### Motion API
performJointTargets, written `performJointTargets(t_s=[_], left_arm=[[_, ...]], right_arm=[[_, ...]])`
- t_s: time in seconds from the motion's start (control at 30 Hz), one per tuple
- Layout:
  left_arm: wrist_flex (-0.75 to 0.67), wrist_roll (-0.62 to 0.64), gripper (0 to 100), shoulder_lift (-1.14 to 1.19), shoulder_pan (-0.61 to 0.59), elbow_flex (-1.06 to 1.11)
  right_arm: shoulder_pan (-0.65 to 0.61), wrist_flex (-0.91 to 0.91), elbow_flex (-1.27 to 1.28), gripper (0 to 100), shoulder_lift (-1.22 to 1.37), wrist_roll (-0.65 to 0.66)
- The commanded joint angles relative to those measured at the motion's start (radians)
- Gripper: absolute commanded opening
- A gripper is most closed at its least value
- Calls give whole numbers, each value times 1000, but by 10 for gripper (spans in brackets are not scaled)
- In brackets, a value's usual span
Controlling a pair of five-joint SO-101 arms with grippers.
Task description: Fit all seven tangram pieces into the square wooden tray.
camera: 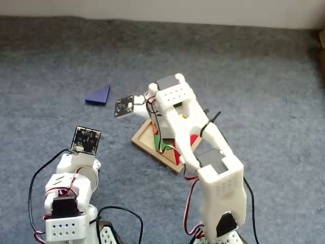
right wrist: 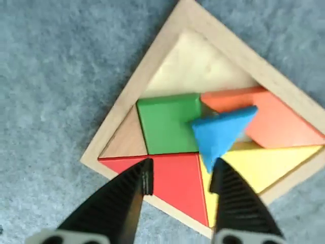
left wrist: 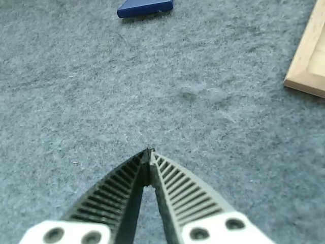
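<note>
— What lies around the tray?

— Grey, carpet-like tabletop on all sides. A dark blue triangle lies flat on it, well apart from the tray, beyond its far-left corner. Nothing stands between the two.

— And what gets in the way?

— In the high view the right arm stretches straight over the tray and covers most of it, so only slivers of green, red and orange show there.

— The end effectors?

— The left end effector is clenched, tips touching, nothing between them, low over bare tabletop near the tray's corner. The right end effector is released and spread wide above the tray.

— What sits inside?

— A green square, an orange piece, a red triangle and a yellow triangle lie flat. A light blue triangle rests tilted on top of them, unseated, one point just beside a finger. Bare wood shows at the tray's far corner, and a small wood-coloured triangle lies beside the green square.

— Anything unclear?

— Whether that finger touches the light blue triangle. In the left wrist view the dark blue triangle is cut off by the frame edge
</note>
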Motion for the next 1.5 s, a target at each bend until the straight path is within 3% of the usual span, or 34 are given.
performJointTargets(t_s=[0.0, 0.2, 0.37, 0.5, 0.7, 1.13, 1.3, 1.47], left_arm=[[-17, -11, 8, -30, -15, 5], [-17, -11, 8, -30, -15, 5], [-17, -11, 8, -30, -15, 5], [-17, -11, 8, -30, -15, 5], [-17, -11, 8, -30, -15, 5], [-17, -12, 8, -30, -15, 5], [-17, -12, 8, -30, -15, 5], [-17, -12, 8, -30, -15, 5]], right_arm=[[33, -15, -54, 0, -110, -186], [47, -254, -44, 3, -120, -563], [64, -412, -13, 3, -74, -675], [67, -515, 21, 3, 8, -678], [64, -510, 33, 3, 42, -678], [-7, -229, 24, 3, 39, -671], [-4, -122, 13, 3, 28, -543], [15, -74, -19, 3, -88, -539]])
